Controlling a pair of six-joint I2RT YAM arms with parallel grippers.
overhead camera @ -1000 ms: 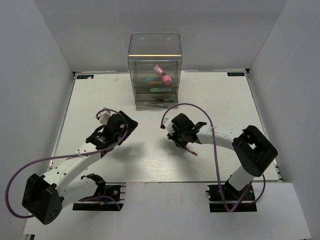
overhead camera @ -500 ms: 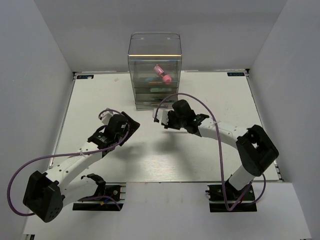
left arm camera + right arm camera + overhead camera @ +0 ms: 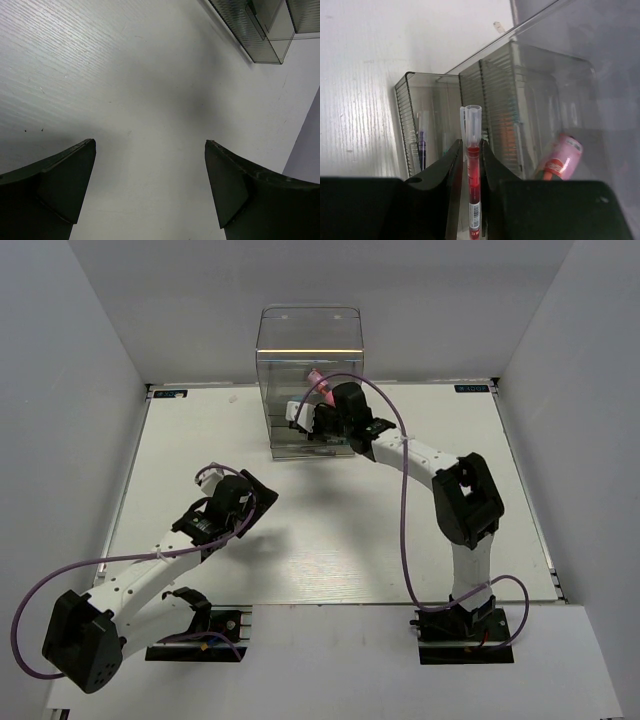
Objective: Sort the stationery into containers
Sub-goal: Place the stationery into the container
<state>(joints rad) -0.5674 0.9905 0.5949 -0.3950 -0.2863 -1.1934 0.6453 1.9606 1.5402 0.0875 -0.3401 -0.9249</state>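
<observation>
White tabletop (image 3: pixel 520 470): right pincer (image 3: pixel 470 150) clenched the red pen (image 3: pixel 473 172), its length aimed seemingly into the organiser (image 3: pixel 310 335); left pincer (image 3: pixel 150 145) gaped.

Top camera sits high behind both arm bases, angled down and forward. It takes in the whole white table (image 3: pixel 200 440), with the clear organiser (image 3: pixel 300 340) at the far edge, seen from well back. Left wrist camera hangs close over the table, facing down past the left fingers (image 3: pixel 55 190); only the organiser's lower corner shows, at upper right. Right wrist camera is right up against the organiser's front, looking along the right fingers (image 3: pixel 435 175) and a red pen (image 3: pixel 473 180) into the drawers. All three views share the organiser; top and right wrist also share the pink cylinder (image 3: pixel 320 386).
</observation>
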